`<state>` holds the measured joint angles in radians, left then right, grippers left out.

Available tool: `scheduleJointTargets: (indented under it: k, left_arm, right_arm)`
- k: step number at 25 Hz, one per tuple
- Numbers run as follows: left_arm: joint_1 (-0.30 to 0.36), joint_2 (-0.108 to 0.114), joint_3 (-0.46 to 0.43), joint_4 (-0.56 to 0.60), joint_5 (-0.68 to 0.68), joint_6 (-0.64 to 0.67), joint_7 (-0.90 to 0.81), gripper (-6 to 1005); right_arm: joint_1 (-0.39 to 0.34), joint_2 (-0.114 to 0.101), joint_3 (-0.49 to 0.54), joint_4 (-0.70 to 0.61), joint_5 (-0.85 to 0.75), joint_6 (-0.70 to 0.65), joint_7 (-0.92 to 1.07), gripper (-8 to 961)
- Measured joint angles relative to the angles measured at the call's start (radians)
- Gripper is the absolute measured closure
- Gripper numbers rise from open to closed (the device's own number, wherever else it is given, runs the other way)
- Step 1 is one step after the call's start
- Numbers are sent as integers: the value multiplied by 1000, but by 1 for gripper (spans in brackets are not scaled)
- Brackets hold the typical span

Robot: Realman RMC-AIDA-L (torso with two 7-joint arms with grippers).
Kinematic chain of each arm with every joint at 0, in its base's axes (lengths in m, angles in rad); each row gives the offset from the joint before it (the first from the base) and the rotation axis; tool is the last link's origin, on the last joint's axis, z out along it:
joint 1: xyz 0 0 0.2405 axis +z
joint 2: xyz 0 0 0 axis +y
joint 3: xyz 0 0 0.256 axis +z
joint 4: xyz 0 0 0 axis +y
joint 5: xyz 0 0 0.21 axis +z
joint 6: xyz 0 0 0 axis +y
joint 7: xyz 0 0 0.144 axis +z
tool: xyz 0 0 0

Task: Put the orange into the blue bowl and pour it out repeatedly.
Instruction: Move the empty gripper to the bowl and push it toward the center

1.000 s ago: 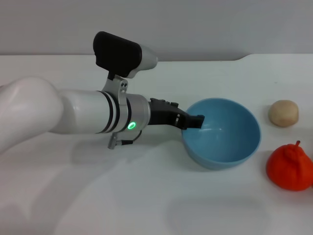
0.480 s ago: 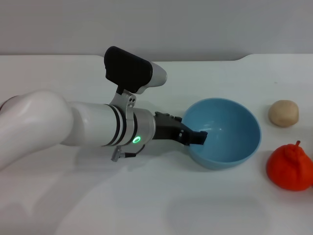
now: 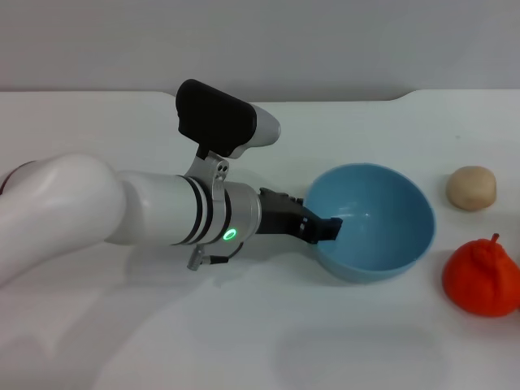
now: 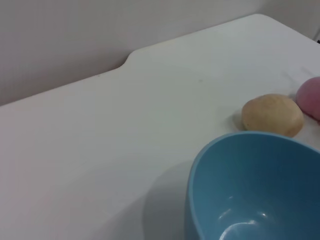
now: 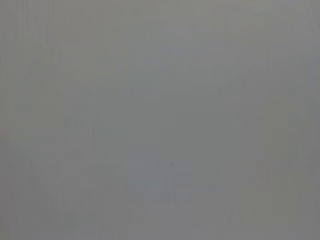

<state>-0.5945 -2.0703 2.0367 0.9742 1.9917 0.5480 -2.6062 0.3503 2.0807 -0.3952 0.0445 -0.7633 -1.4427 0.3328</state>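
The blue bowl (image 3: pixel 390 231) stands on the white table right of centre, open side up and empty. My left gripper (image 3: pixel 325 231) is at its near-left rim, shut on the rim with one dark finger (image 3: pixel 331 228) inside the bowl; the other finger is hidden outside the wall. The orange (image 3: pixel 481 278) lies on the table to the right of the bowl, apart from it, stem up. The left wrist view shows the bowl (image 4: pixel 250 190) from close by, with a reddish rounded edge (image 4: pixel 311 97) at the frame's border. My right gripper is out of view.
A smaller beige round lump (image 3: pixel 470 188) lies behind the orange, right of the bowl; it also shows in the left wrist view (image 4: pixel 272 115). The table's back edge (image 3: pixel 325 99) meets a grey wall. The right wrist view shows only plain grey.
My left arm has rolled and shifted slightly right, and its finger on the bowl's rim has dropped lower. The bowl, the orange and the beige lump have stayed nearly in place.
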Motion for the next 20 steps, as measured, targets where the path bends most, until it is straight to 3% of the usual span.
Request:
scheduleJointTargets:
  k: [2, 4, 15, 20]
  left_arm:
    - [0, 0, 0, 2, 0, 2, 2, 258]
    - [-3, 0, 1, 2, -1, 3, 5, 469]
    - [-11, 1, 19, 2, 1, 5, 7, 873]
    - [-25, 7, -6, 10, 21, 10, 10, 977]
  right_arm:
    - [0, 0, -1, 0, 0, 0, 0, 280]
    - [0, 0, -3, 0, 0, -1, 0, 280]
    - [-4, 1, -1, 2, -1, -4, 0, 281]
    - [-7, 1, 1, 2, -1, -4, 0, 281]
